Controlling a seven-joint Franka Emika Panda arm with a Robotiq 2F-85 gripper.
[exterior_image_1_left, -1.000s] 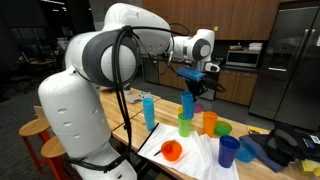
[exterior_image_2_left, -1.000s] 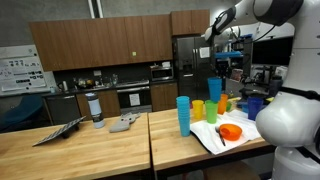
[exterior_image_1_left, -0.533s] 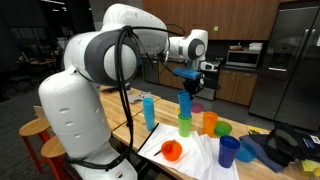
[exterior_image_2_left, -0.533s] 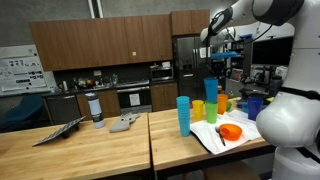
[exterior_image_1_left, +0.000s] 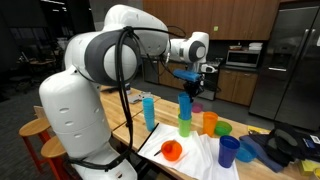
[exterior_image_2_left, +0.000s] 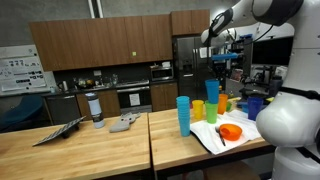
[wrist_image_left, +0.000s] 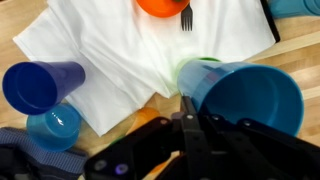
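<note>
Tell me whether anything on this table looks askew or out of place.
The white cloth lies rumpled, skewed to the table edge. An orange bowl on it stands upright, a fork by it. The gripper holds a blue cup by its rim.

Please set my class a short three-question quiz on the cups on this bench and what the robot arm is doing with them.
1. True or false: the gripper is shut on the rim of a blue cup.
2. Which lies on the white cloth? A. an orange bowl B. a red plate C. a glass jar
3. Fill in: right beneath the held cup stands a ___ cup.
Key: 1 true; 2 A; 3 green, the green cup.
</note>
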